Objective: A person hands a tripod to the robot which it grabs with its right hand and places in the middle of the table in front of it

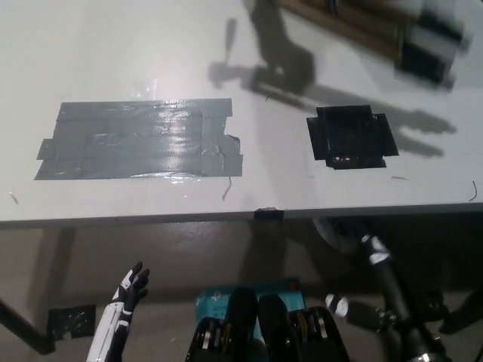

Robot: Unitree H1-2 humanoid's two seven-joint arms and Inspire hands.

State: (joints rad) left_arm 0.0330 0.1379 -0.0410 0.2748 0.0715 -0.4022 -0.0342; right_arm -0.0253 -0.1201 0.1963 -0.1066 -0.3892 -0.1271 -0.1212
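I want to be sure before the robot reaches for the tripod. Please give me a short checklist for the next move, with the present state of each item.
1. Tripod located: ok; its brown legs with black feet show, blurred, over the back right of the table.
2. Right hand free: cannot tell; it is blurred.
3. Right hand above the table: not ok; it is below the near edge.
4. Left hand out of the way: ok; low at lower left, open.
5. Placing spot free: ok; only shadows lie between the gray tape patch and the black tape patch.
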